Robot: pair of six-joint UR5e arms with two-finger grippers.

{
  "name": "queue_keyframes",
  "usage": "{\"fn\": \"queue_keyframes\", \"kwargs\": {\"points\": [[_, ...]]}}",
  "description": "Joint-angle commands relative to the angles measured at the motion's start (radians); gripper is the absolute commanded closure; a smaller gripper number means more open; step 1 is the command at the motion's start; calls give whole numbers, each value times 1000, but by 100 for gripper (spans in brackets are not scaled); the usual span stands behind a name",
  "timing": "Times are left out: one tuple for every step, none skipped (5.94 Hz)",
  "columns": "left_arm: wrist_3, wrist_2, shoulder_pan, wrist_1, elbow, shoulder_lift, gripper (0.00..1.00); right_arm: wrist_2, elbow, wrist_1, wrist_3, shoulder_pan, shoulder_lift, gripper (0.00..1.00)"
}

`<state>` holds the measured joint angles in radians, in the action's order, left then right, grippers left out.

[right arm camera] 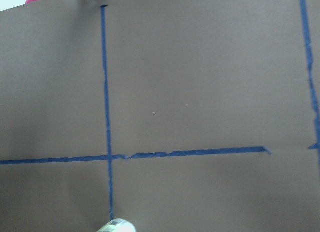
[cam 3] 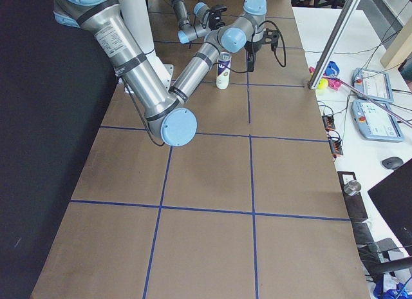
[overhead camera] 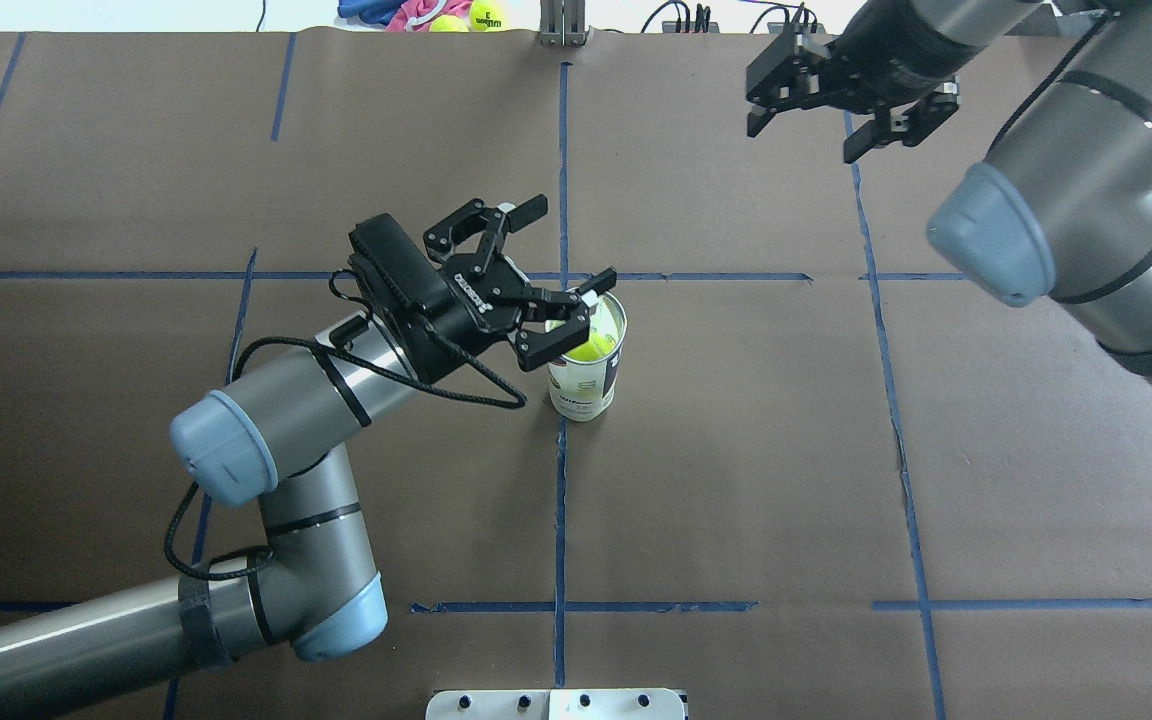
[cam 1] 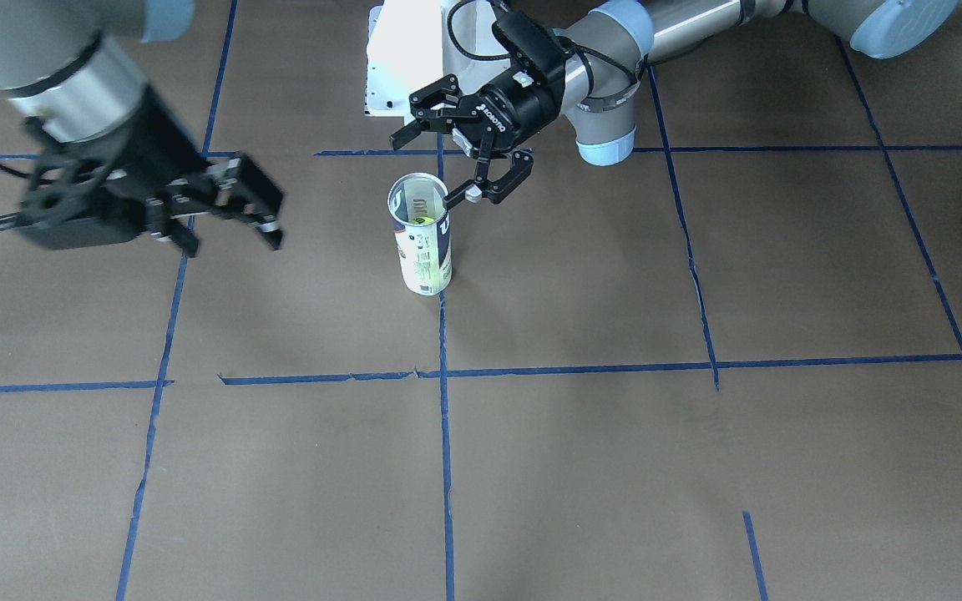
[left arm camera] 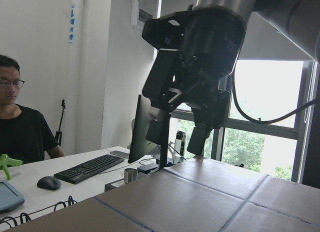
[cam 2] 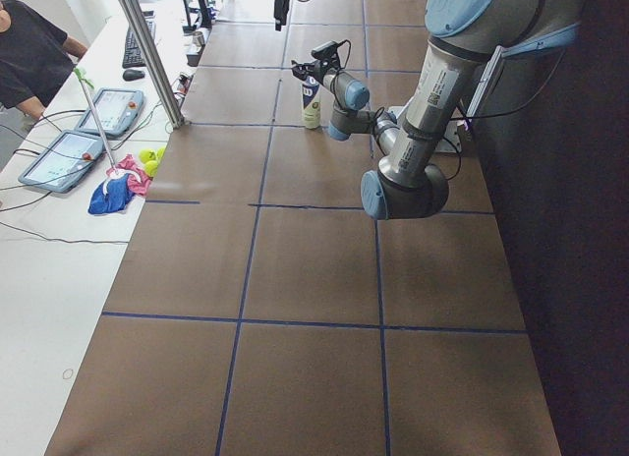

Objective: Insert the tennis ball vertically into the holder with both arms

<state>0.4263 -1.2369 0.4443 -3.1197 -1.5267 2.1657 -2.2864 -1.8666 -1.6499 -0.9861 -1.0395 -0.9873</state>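
Left gripper agape, empty, finger by can rim: could snag, topple can with ball. Right gripper open, empty, far off.

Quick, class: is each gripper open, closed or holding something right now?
Left gripper: open, empty, beside the tennis-ball can.
Right gripper: open, empty.
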Motion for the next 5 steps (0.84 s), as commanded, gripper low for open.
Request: {"fn": "queue_keyframes", "kwargs": {"points": [[178, -4, 115, 125, -7, -61, 4, -10, 24, -1, 229, -98, -101, 1], [300, -12, 157, 134, -6, -142, 3, -10, 70, -1, 310, -135, -106, 1], [328, -57, 218, 221, 2, -173, 1, -10, 117, -1, 373, -169, -106, 1], [459, -122, 306, 416, -7, -165, 0, -8, 154, 1, 398, -198, -100, 1], [476, -288, 430, 554, -7, -162, 0, -5, 202, 49, 412, -220, -96, 1]]}}
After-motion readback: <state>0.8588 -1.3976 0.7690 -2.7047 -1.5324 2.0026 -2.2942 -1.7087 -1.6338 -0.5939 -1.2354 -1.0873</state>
